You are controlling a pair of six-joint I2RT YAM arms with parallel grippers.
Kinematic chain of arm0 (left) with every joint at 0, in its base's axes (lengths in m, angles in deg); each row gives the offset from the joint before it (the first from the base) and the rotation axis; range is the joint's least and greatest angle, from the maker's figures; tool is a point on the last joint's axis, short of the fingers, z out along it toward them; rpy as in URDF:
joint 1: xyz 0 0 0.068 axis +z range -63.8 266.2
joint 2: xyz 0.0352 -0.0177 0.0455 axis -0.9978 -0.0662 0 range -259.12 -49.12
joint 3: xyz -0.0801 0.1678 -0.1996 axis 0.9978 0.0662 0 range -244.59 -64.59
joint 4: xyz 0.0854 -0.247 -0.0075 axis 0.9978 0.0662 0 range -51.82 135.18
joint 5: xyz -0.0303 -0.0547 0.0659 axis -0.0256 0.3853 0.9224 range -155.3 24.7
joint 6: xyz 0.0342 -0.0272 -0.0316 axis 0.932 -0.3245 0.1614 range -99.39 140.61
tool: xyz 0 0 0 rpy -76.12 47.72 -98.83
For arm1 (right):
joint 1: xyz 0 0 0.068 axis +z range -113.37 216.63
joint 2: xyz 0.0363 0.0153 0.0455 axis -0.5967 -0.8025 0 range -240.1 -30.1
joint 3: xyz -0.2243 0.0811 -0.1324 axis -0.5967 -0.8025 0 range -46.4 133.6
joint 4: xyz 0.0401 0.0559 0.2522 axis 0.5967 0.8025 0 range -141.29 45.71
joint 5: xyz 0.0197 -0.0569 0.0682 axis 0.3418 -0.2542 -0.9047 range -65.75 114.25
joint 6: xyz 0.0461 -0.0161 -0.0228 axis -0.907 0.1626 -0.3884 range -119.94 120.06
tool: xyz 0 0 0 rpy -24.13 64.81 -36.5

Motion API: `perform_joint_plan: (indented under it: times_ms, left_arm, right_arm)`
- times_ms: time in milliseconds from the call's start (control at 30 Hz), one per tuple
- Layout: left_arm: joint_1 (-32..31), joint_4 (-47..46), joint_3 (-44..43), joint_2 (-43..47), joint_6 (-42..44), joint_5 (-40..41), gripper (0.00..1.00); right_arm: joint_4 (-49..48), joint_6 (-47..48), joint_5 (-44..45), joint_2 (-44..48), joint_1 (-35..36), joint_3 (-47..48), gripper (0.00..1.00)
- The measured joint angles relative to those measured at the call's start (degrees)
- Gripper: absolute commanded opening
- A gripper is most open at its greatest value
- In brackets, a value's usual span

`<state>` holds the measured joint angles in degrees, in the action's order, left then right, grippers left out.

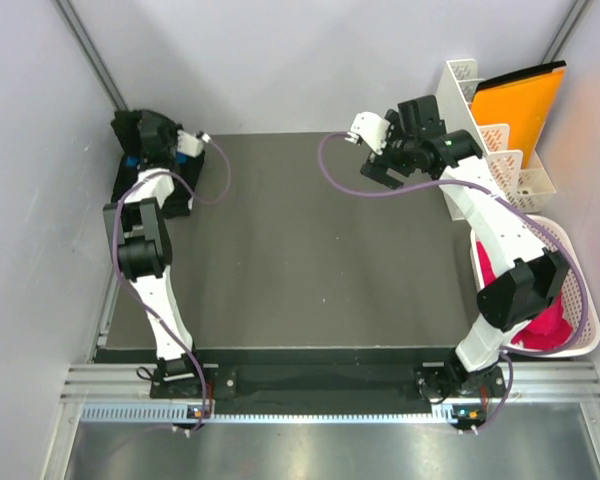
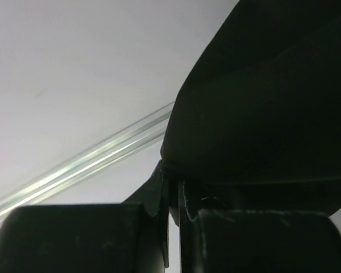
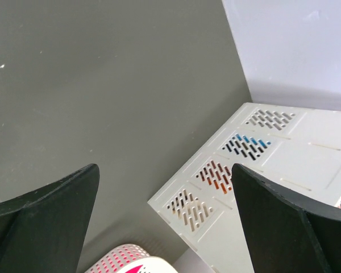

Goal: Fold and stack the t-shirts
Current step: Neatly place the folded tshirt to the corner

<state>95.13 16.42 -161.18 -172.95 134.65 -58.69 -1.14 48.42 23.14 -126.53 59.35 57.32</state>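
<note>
A heap of black t-shirts (image 1: 152, 192) lies at the table's far left edge, with bits of blue print showing; the prints are mostly hidden. My left gripper (image 1: 140, 132) is over the heap's far end. In the left wrist view, the left gripper (image 2: 173, 187) has its jaws almost together on a fold of black t-shirt cloth (image 2: 261, 114), which fills the upper right. My right gripper (image 1: 373, 172) is open and empty above the table's far right. The right wrist view shows it (image 3: 163, 170) with jaws wide apart, the table (image 3: 102, 85) and part of a white rack beyond them.
A white perforated rack (image 1: 480, 110) holding an orange folder (image 1: 520, 105) stands at the back right; its base (image 3: 273, 170) lies just right of my right gripper. A white basket (image 1: 580, 300) with pink cloth (image 1: 550, 325) sits right of the table. An aluminium rail (image 2: 91, 159) runs behind the left gripper.
</note>
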Motion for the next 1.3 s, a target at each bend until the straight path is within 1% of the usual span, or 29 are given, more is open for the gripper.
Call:
perform_joint_plan:
  times_ms: [100, 200, 333, 533, 767, 967, 1133, 1300]
  left_arm:
    - [-0.57, 2.58, 3.93, 1.38, 0.13, -0.79, 0.0]
    - [-1.25, 2.8, 8.59, 4.24, 0.13, -0.74, 0.0]
    - [-2.14, 0.61, 13.97, 7.06, 0.13, 1.9, 0.0]
    - [-3.06, -3.54, 19.91, 7.74, 0.15, 6.88, 0.0]
    - [-4.44, -12.02, 21.03, 6.03, 0.13, 16.04, 0.0]
    - [-5.33, -15.19, 21.97, 4.13, 0.15, 22.6, 0.0]
    - [-5.4, -14.71, 23.34, 4.15, 0.15, 25.49, 0.0]
    - [-5.38, -7.23, 24.09, 5.35, -1.92, 25.92, 0.0]
  right_arm:
    - [-0.04, -0.22, -0.2, 0.0, 0.02, 1.07, 1.0]
    - [0.44, -0.44, -0.22, 0.0, 0.07, 1.07, 1.0]
    - [0.48, -0.44, -0.13, 0.0, 0.07, 1.01, 1.0]
    - [0.48, -0.42, -0.04, 0.0, 0.07, 0.96, 1.0]
    - [0.48, -0.42, -0.07, 0.0, 0.07, 0.96, 1.0]
    - [0.5, -0.37, -0.04, 0.0, 0.07, 0.96, 1.0]
    - [0.48, -0.35, -0.02, 0.0, 0.07, 0.96, 1.0]
    - [0.48, -0.13, 0.0, 0.0, 0.07, 0.96, 1.0]
